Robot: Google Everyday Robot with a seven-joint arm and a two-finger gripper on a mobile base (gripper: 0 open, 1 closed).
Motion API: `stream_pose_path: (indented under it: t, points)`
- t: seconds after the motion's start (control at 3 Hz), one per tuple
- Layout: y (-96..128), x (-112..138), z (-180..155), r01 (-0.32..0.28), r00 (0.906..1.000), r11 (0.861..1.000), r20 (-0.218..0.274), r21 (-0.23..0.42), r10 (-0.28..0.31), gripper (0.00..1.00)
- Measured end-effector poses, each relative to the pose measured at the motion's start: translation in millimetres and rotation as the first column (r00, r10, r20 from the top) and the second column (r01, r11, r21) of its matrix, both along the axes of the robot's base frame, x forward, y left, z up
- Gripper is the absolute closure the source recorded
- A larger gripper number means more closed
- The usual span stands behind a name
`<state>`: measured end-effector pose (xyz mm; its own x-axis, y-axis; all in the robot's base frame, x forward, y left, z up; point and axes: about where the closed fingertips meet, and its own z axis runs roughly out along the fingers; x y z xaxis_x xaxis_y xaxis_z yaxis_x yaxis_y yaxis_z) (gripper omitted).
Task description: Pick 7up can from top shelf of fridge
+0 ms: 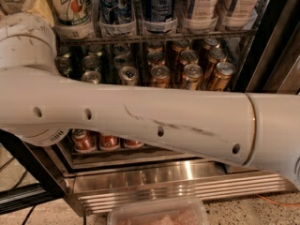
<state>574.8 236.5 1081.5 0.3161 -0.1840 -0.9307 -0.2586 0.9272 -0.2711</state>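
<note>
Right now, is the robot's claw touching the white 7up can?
Cannot tell. The camera view shows the 7up can on the top shelf, but the gripper is out of frame.

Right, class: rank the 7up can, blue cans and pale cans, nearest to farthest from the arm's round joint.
The gripper is out of view.
1. 7up can, top left, by the joint.
2. blue cans, middle.
3. pale cans, right.

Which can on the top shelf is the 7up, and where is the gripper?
In the fridge, look along the top shelf, above the white arm. The 7up can stands near its left end: white with a green and red logo, unlike the blue cans to its right. The gripper is out of view.
</note>
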Motion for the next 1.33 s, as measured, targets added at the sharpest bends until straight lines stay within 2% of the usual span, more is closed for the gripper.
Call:
stream_pose_path:
  t: [0.67,1.33]
  points:
    - [-7,5,5,0.021,0.9997,1.0,0.007,0.014,-0.021,0.47]
    - [4,5,-12,-0.003,0.9988,1.0,-0.048,0.015,0.003,0.47]
